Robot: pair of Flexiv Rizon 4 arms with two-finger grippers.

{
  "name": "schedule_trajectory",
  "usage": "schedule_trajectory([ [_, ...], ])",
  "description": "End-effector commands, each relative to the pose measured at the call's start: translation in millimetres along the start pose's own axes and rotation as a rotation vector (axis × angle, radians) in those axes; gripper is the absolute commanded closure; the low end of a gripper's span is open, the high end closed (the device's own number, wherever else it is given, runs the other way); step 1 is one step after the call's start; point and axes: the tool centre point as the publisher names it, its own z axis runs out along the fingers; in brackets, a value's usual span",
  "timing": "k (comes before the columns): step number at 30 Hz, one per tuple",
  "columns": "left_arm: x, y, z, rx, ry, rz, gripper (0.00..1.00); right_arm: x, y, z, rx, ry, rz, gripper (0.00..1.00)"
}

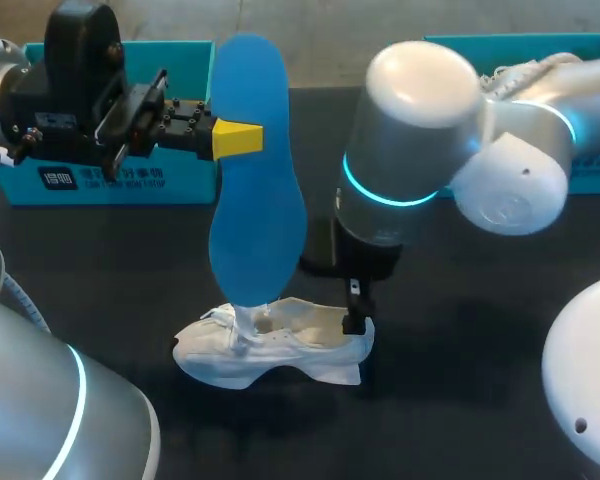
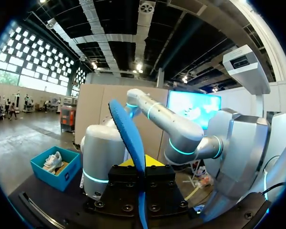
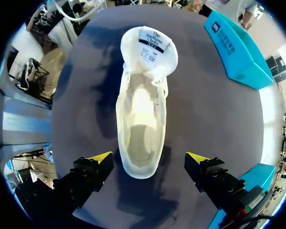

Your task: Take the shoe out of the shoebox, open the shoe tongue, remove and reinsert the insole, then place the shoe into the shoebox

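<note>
Left fingers [image 1: 238, 139] tight on upright insole [image 1: 255, 190]; right fingers [image 3: 98, 158] spread over shoe [image 3: 140, 124].

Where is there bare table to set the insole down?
Bare table lies between the left shoebox and the shoe, and again beyond the shoe's heel. Crowded: the heel, straddled by the open right gripper, and the shoe's front, under the insole held by the left gripper.

Light even, from overhead. Shoe [image 1: 270, 345] brightly lit, its inside nearly washed out in right wrist view. Soft dark shadows on table [image 1: 460, 400] beside shoe's tongue and around its heel. Thin shadow under sole. Pale sheen on right arm [image 1: 420, 90] above shoe.
</note>
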Motion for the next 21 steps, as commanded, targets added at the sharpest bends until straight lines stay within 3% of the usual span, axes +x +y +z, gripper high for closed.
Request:
schedule_trajectory([
  [1,-1.4,-1,0,-0.003,0.003,0.0,1.0,-0.4,1.0,-1,0.031,-0.005,0.004,0.0],
  [7,-1.4,-1,0,-0.003,0.003,0.0,1.0,-4.0,2.1,-2,0.026,-0.011,0.005,0.0],
  [21,-1.4,-1,0,-0.003,0.003,0.0,1.0,-28.5,30.3,-3,0.044,-0.015,-0.025,0.0],
])
